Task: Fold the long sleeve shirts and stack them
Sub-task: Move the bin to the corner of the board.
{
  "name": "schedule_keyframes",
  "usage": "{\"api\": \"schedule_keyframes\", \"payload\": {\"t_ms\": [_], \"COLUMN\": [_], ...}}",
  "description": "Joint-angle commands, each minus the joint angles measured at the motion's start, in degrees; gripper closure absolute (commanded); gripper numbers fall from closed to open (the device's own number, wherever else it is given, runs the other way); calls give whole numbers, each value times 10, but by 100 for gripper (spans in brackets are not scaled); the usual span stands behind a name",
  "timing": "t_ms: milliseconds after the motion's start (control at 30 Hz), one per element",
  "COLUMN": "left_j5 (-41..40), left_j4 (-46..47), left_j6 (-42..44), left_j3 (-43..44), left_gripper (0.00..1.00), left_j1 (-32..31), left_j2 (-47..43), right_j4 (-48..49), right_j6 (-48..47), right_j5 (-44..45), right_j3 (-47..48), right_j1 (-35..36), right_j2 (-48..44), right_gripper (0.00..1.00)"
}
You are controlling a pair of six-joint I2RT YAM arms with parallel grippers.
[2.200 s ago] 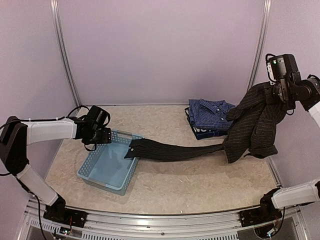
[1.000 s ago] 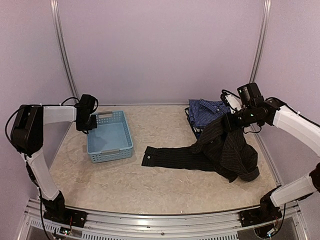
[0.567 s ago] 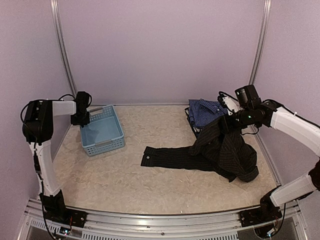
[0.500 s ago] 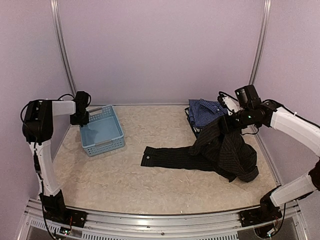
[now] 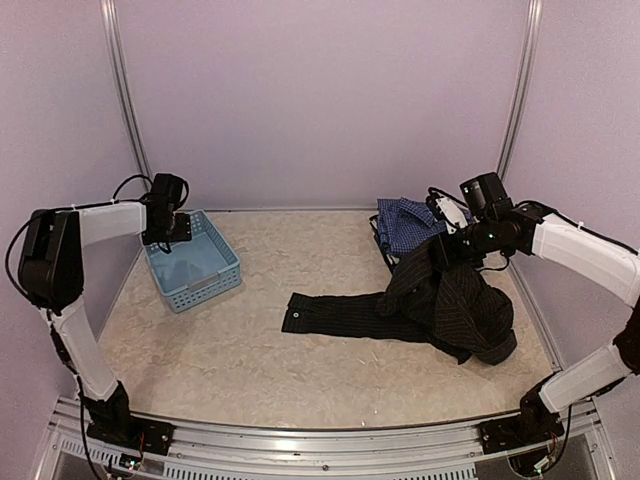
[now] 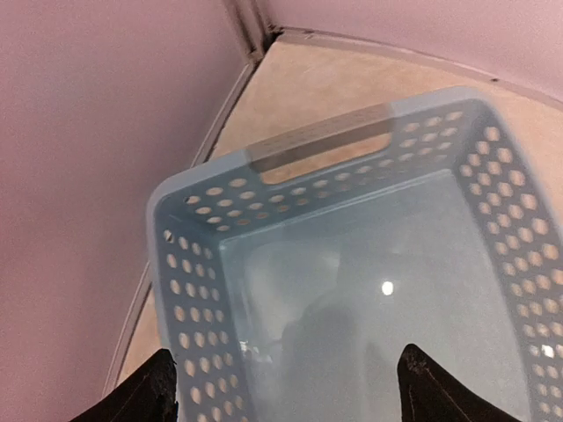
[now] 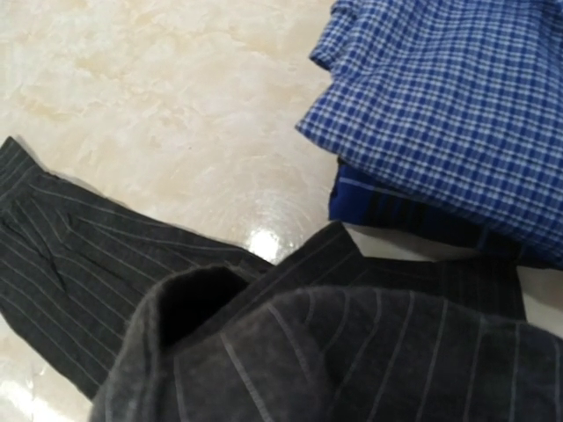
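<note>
Though R jaws grip black shirt [image 7: 352, 352], cloth hides them in wrist cam.

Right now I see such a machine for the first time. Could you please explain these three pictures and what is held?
These are two robot arms bolted at the near edge of a table. The wide picture comes from a fixed camera above and behind them; the other two from a camera on each wrist. The left arm hangs over an empty light blue basket, jaws open. The right arm has its jaws shut on a black pinstriped shirt, part lifted, one sleeve flat. Beside it lies a folded blue checked shirt.
</note>
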Motion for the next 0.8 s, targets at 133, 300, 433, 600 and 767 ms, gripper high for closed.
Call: {"api": "schedule_keyframes", "payload": {"t_ms": [133, 300, 433, 600, 767], "left_j5": [71, 123, 136, 121, 100], "left_j4": [30, 32, 36, 52, 55], "left_j6": [-67, -110, -163, -207, -213], "left_j3": [-119, -200, -248, -298, -317], "left_gripper": [14, 10, 10, 10, 10], "left_j1": [-138, -243, -323, -339, -303], "left_j2": [-144, -200, -225, -223, -205], "right_j4": [28, 38, 45, 55, 55], "right_j6": [5, 7, 9, 13, 11], "right_j5": [-16, -19, -25, -35, -32], "right_j3": [0, -6, -8, -7, -7], "right_j1": [11, 13, 14, 19, 25], "right_j2": [17, 20, 26, 34, 37], "right_gripper": [100, 100, 100, 100, 100]}}
